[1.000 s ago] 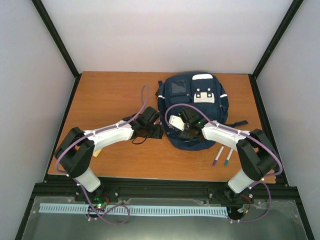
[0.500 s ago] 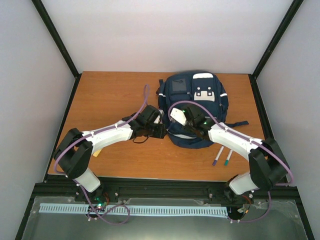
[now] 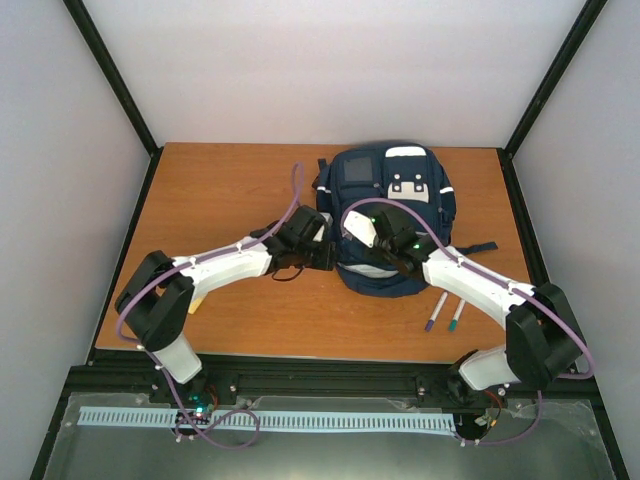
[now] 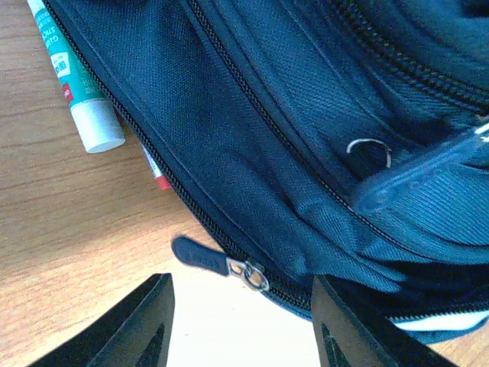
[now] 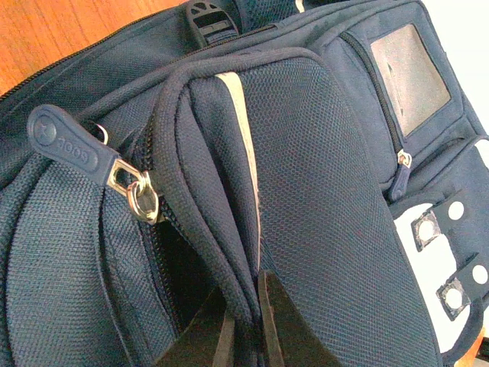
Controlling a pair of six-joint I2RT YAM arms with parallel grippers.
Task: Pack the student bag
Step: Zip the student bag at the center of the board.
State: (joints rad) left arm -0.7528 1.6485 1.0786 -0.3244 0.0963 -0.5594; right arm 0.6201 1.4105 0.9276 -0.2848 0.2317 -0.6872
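Observation:
The student bag (image 3: 430,225), a navy backpack with white patches, lies at the back middle of the table. My right gripper (image 3: 375,232) is over its middle. In the right wrist view that gripper (image 5: 246,329) is shut on a fold of the bag's mesh-lined opening edge (image 5: 229,229), beside a zipper pull (image 5: 72,145). My left gripper (image 3: 322,255) is at the bag's lower left edge. In the left wrist view it (image 4: 241,336) stands open, with a dark zipper pull (image 4: 202,256) just ahead between the fingers and untouched.
A green and white glue stick (image 4: 80,99) lies on the wood, partly under the bag's edge. Two pens, a purple-tipped one (image 3: 436,312) and a green-tipped one (image 3: 456,314), lie to the bag's right front. Black frame posts edge the table.
My right gripper has risen over the bag and shut on its opening edge. The left gripper has slid right, up to the bag's edge, and narrowed a little.

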